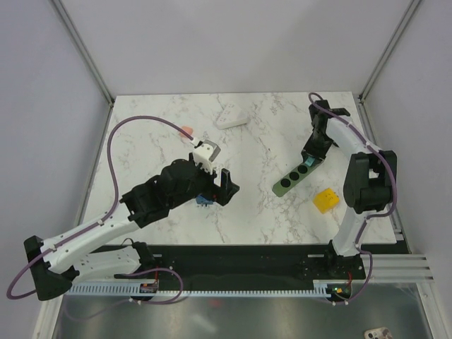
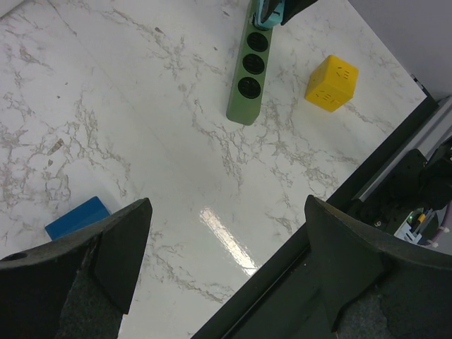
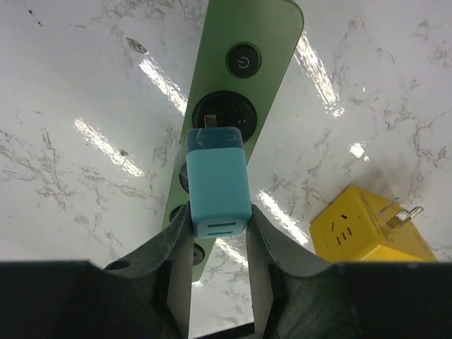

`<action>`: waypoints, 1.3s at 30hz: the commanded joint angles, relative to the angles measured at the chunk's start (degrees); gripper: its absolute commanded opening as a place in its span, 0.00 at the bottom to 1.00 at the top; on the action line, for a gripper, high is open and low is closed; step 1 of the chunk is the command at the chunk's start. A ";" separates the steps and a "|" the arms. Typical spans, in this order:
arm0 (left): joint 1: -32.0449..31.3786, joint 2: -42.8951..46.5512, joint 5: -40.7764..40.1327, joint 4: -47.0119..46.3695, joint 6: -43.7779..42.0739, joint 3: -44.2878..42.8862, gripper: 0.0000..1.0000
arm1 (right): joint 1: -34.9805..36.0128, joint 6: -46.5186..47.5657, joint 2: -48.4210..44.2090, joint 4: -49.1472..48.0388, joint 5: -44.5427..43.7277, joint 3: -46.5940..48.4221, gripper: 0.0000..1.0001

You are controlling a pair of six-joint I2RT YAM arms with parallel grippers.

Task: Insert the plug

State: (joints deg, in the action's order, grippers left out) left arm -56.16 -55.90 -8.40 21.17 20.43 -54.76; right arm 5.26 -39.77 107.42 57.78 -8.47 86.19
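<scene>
- A blue block lies on the marble table (image 2: 141, 106), well apart from the power strip (image 2: 248, 70).
- My left gripper (image 2: 227, 205) hangs high over the table, fingers spread wide around nothing. The blue block sits outside that gap, partly hidden by one finger (image 2: 120, 254).
- My right gripper (image 3: 219, 224) is clamped on the teal plug (image 3: 217, 176), whose far end is at the socket next to the strip's button. I cannot tell if it is seated.
- A yellow block (image 3: 371, 229) rests near the strip.

The arms (image 1: 92, 233) are white with black joints (purple cables (image 1: 141, 119) trail).
</scene>
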 commanded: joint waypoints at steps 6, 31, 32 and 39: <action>0.44 1.85 -1.00 -0.34 2.16 1.85 0.96 | -4.91 -1.01 8.42 9.37 1.79 9.25 0.00; 0.35 3.78 -3.72 -0.78 1.99 4.66 0.95 | -9.12 -1.01 19.85 7.88 0.13 13.30 0.00; 0.35 4.04 -3.81 -0.78 1.90 4.66 0.95 | -9.21 -1.19 19.85 7.79 -0.23 13.21 0.00; 0.35 3.87 -4.08 -0.86 1.99 4.93 0.95 | -9.12 -1.89 22.66 7.35 -1.02 15.67 0.00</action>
State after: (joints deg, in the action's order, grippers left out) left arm -55.94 -52.77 -10.66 21.34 21.21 -50.24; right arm -2.26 -40.34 121.34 74.02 3.88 103.94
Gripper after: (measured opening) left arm 0.953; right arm 0.378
